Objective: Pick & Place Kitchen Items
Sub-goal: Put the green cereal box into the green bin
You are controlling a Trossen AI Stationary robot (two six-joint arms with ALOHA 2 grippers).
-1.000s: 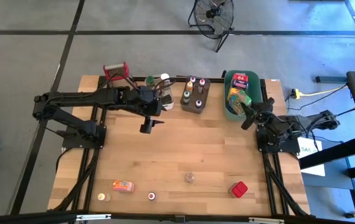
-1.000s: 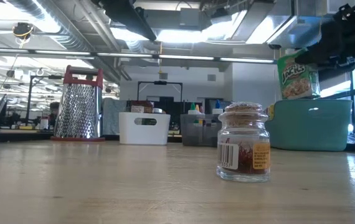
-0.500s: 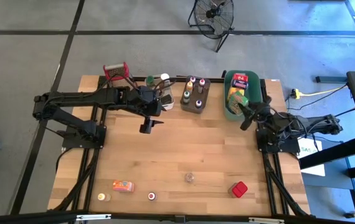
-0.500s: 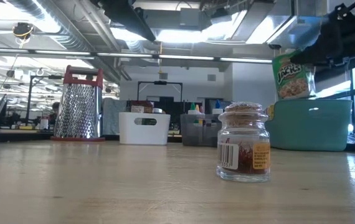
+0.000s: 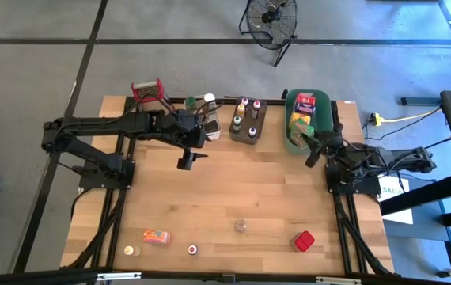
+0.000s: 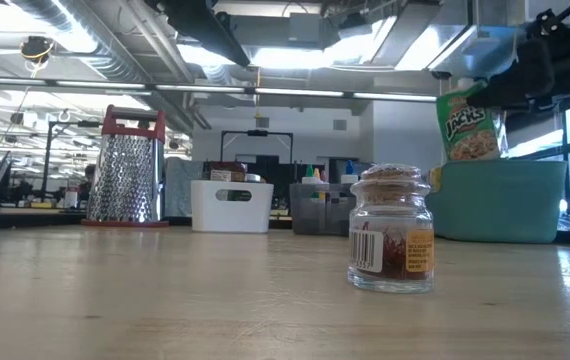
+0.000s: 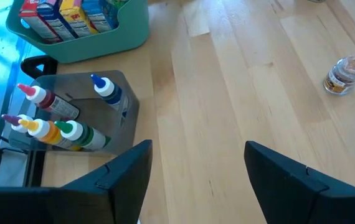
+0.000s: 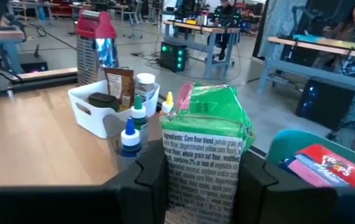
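Observation:
My right gripper (image 5: 314, 148) is shut on a green cereal box (image 5: 301, 126), held above the near end of the green tub (image 5: 287, 119), which holds other food boxes. In the low view the box (image 6: 468, 122) hangs over the tub (image 6: 500, 200). My left gripper (image 5: 186, 161) hovers open over bare table just in front of the white tub (image 5: 208, 127), nothing between its fingers (image 7: 124, 177). A glass spice jar (image 5: 241, 226), a red box (image 5: 302, 240), an orange box (image 5: 157, 236), a small jar (image 5: 133, 251) and a small tin (image 5: 193, 250) stand near the table's front edge. My right gripper pinches the green box between its two fingers (image 8: 149, 180), one on each narrow side, at the box's lower part (image 8: 172, 177). The fingers come about level from the table's right side. The box stands nearly upright, its printed face toward the wrist camera, lifted clear above the green tub.
A grey tub (image 5: 259, 131) of squeeze bottles stands between the white and green tubs at the far edge. A red-topped metal grater (image 5: 148, 89) stands at the far left corner. The table's middle (image 5: 233, 182) is bare wood. People sit at desks in the room beyond.
My right gripper has swung slightly toward the table's left and rolled a little, carrying the green box with it. The box has shifted over the green tub and stands a bit more upright than before. It stays held and clear of the tub.

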